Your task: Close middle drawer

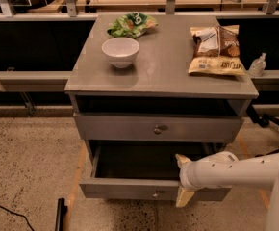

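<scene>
Speckled terrazzo floor (29, 167) surrounds a grey cabinet whose flat top serves as the bench (168, 76). Dark shelving and a wooden worktop run behind it at 12 o'clock.

On the bench, a white bowl (120, 51) sits toward 10 o'clock, with a green snack bag (132, 25) just beyond it at 11. A brown-and-yellow chip bag (214, 43) lies at 2 o'clock. A small clear bottle (258, 65) stands on a ledge off the bench's right edge, at 3 o'clock.

Below the top, an upper drawer (130, 128) with a round knob looks pushed in, or nearly so. The middle drawer (125, 188) under it is pulled well out toward 6 o'clock. Its dark inside is open to view and its knob (155, 194) faces the camera.

By my reading the closing has barely begun, if at all. The whole push back toward 12 o'clock remains.

From 3 o'clock a white arm (240, 170) reaches to the right part of the drawer's front. The claw (183, 178) is at that panel, right of the knob. Its cream fingers (183, 197) stand apart, one over the drawer's inside by the panel's upper edge and one before its lower edge. It holds nothing I can see. Whether it presses on the panel, I cannot tell.
</scene>
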Motion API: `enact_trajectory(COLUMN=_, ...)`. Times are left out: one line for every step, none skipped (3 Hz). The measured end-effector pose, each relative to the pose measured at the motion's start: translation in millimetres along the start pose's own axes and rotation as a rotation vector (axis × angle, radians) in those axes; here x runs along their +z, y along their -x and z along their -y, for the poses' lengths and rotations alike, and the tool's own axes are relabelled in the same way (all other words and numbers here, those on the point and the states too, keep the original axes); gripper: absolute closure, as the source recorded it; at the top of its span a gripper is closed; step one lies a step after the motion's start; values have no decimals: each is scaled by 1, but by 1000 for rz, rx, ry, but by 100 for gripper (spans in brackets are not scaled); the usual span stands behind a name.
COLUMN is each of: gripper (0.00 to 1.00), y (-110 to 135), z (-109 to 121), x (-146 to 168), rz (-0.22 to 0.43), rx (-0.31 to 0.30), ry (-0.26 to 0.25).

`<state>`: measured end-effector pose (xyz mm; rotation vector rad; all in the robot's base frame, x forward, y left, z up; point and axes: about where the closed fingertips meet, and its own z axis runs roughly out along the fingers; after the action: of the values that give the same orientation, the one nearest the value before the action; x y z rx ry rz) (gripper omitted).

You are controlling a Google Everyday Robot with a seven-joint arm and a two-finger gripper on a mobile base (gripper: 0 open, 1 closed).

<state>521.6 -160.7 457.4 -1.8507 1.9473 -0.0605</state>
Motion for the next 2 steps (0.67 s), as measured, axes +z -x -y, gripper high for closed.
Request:
enact_trajectory(gripper=0, y=-3, z=5, x=1, rz=-19, rx=-15, ry=-16)
enact_trajectory(gripper=3, y=-7, z=14, x=4, rz=-35, rx=-39, ry=-46)
